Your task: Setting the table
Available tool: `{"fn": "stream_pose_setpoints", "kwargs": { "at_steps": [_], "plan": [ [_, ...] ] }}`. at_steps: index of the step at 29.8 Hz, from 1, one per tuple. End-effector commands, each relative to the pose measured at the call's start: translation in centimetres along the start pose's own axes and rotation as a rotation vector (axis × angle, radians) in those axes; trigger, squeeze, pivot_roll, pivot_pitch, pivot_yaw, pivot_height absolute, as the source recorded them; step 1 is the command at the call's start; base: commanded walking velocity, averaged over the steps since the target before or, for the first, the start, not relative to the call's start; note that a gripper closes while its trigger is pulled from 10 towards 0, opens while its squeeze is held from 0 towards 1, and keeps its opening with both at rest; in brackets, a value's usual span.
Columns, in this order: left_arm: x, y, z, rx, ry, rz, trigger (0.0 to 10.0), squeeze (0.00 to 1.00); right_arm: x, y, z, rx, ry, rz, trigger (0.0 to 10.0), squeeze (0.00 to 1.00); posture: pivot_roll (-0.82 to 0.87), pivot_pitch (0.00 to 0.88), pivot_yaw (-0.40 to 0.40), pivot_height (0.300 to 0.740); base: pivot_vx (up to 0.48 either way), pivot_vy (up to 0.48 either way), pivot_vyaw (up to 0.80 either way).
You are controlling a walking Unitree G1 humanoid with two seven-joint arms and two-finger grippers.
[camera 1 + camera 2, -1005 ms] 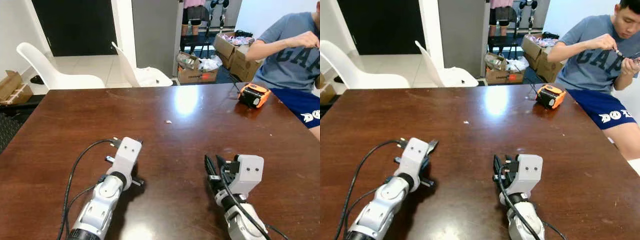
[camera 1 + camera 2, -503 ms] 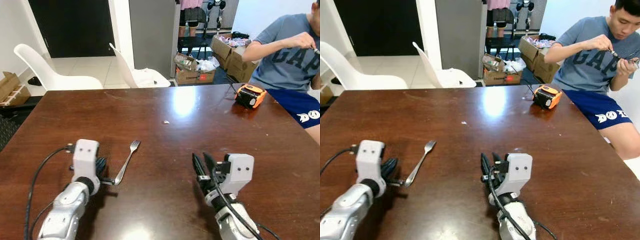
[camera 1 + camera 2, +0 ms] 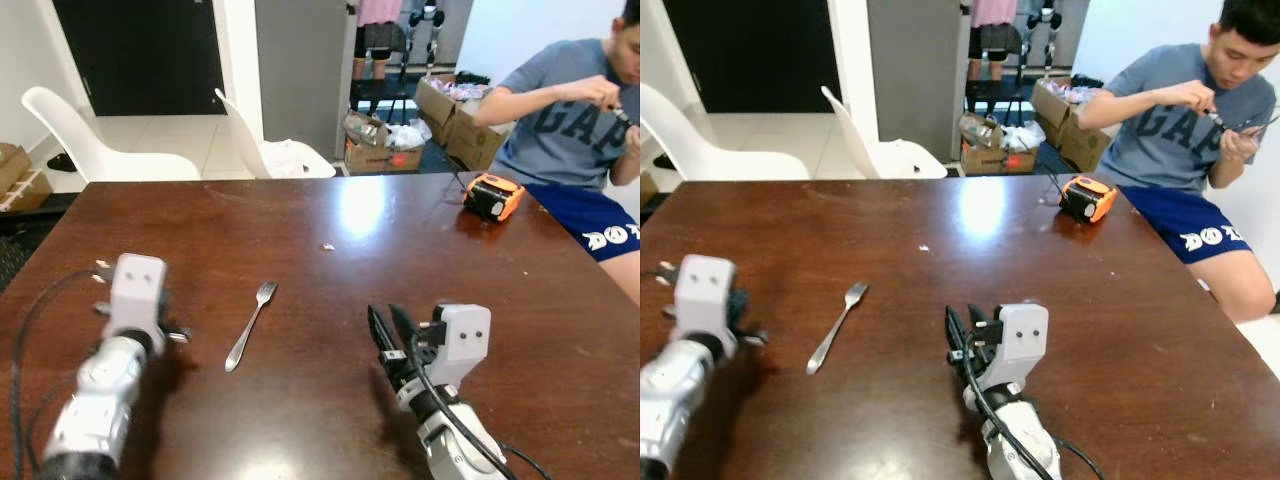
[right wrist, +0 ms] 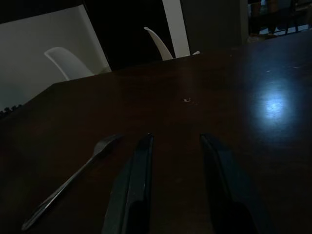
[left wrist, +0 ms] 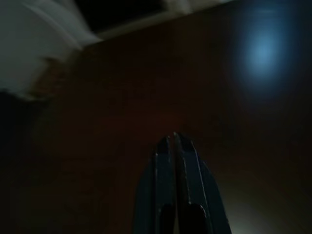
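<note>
Dark brown wooden desk [image 3: 330, 225] carries a slim silver metal fork [image 3: 250, 325], lying free between the two arms, tines pointing away from the robot. The left tool [image 5: 171, 146], well to the fork's left, seems pressed shut and empty in its dim wrist view. The right tool [image 4: 176, 161] rests to the fork's right, fingers spread apart, holding nothing.

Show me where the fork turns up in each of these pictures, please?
Left eye view: the fork lies on the table, left of centre.
Right eye view: same fork, further left in the picture.
Left wrist view: I cannot make it out.
Right wrist view: lower left, beside the right hand.
Shared landmark: the white crumb beyond the fork.
</note>
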State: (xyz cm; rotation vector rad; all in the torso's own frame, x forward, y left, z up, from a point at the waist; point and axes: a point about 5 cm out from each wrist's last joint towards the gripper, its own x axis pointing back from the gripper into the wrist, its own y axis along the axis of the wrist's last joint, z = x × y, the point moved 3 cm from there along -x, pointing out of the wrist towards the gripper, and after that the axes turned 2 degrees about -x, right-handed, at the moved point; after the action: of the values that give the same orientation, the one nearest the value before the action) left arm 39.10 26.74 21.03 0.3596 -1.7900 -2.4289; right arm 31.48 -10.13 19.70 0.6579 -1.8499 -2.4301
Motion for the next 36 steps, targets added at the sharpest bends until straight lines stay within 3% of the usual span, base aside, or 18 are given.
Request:
{"fn": "stream_pose_setpoints", "kwargs": {
  "at_steps": [1,8,10,17,18,34,35,36],
  "plan": [
    [0.0,-1.6,0.3,-0.013,0.017,0.043,10.0,0.00,0.0,-0.4,0.2,-0.014,0.004,0.013,10.0,0.00,0.01,0.164,0.093,0.740,0.000,0.000,0.00],
    [-2.0,-0.7,0.7,0.016,0.014,0.040,10.0,0.00,-0.4,-0.4,0.5,-0.022,0.014,0.005,10.0,0.00,0.01,0.147,0.100,0.740,0.000,0.000,0.00],
    [-2.6,-0.1,0.0,0.056,-0.025,0.041,10.0,0.00,-0.5,-0.3,0.5,-0.021,0.015,0.000,10.0,0.00,0.01,0.143,0.103,0.740,0.000,0.000,0.00],
    [-3.3,0.8,-1.8,0.064,-0.108,0.032,10.0,0.00,-0.5,-0.2,0.2,-0.021,0.003,-0.006,10.0,0.00,0.01,0.136,0.106,0.740,0.000,0.000,0.00],
    [-3.5,1.2,-2.1,0.080,-0.128,0.018,10.0,1.00,-0.5,-0.2,0.3,-0.020,0.004,-0.007,10.0,0.00,0.00,0.133,0.105,0.740,0.000,0.000,0.00],
    [-3.5,1.1,-2.3,0.042,-0.176,-0.003,10.0,1.00,-0.5,-0.2,0.1,-0.021,0.004,-0.008,10.0,0.00,0.01,0.136,0.102,0.740,0.000,0.000,0.00],
    [-3.5,1.1,-2.3,0.041,-0.176,-0.003,3.5,0.99,-0.5,-0.2,0.1,-0.021,0.004,-0.007,10.0,0.00,0.01,0.135,0.102,0.740,0.000,0.000,0.00],
    [-3.5,1.1,-2.4,0.053,-0.180,-0.003,0.3,0.00,-0.5,-0.2,0.1,-0.021,0.003,-0.007,10.0,0.00,0.01,0.136,0.102,0.740,0.000,0.000,0.00]
  ]
}}
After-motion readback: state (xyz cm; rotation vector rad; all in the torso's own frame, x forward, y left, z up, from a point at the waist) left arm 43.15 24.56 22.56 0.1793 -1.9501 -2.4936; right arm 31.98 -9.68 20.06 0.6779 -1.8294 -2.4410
